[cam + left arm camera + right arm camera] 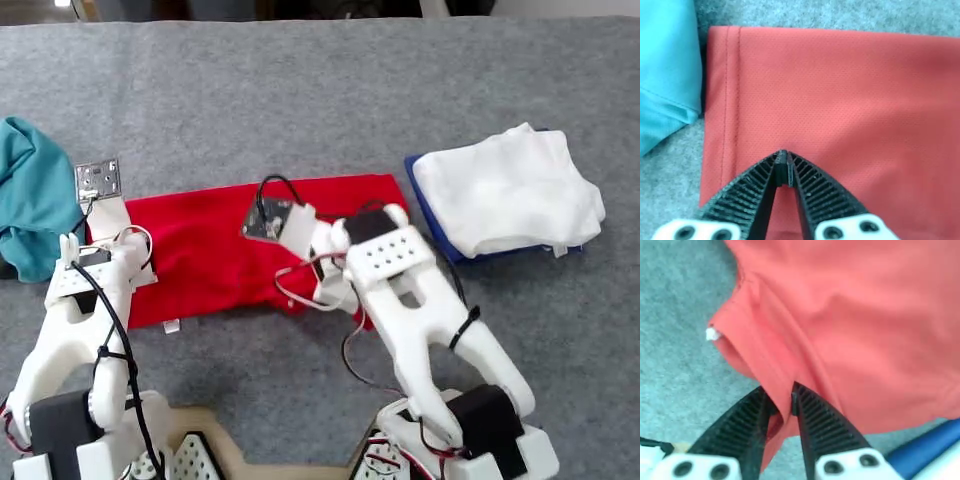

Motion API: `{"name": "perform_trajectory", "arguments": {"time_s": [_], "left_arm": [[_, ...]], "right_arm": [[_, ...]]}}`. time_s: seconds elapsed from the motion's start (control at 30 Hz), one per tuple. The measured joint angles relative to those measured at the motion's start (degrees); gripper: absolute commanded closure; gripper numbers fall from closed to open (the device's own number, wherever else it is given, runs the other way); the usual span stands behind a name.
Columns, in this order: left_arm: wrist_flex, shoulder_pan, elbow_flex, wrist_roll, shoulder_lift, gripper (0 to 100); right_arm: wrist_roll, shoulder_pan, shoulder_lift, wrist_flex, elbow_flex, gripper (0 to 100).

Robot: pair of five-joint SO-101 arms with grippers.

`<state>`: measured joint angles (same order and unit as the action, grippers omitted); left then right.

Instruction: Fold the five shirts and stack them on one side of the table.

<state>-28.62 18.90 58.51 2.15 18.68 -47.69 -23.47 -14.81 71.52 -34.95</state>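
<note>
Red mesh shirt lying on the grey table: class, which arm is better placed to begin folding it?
Right, probably: the right gripper has a raised fold of the red mesh shirt between its fingers, ready to lift. The left gripper is shut over flat cloth.

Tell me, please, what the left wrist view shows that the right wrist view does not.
The left wrist view has the teal shirt lying beside the hemmed edge of the red shirt, and the left gripper shut over the red cloth. The right wrist view instead has the right gripper pinching a fold of that shirt, a small white tag at its edge, and a corner of the blue shirt. Both share the red shirt and the grey table cover.
</note>
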Motion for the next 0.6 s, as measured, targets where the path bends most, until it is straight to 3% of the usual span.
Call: {"name": "perform_trajectory", "arguments": {"time_s": [0.4,0.6], "left_arm": [[0.00,0.00,0.00,0.00,0.00,97],[0.00,0.00,0.00,0.00,0.00,97]], "right_arm": [[-10.11,0.35,19.16,0.97,19.69,98.4],[-11.25,0.44,29.71,0.62,30.77,98.4]]}}
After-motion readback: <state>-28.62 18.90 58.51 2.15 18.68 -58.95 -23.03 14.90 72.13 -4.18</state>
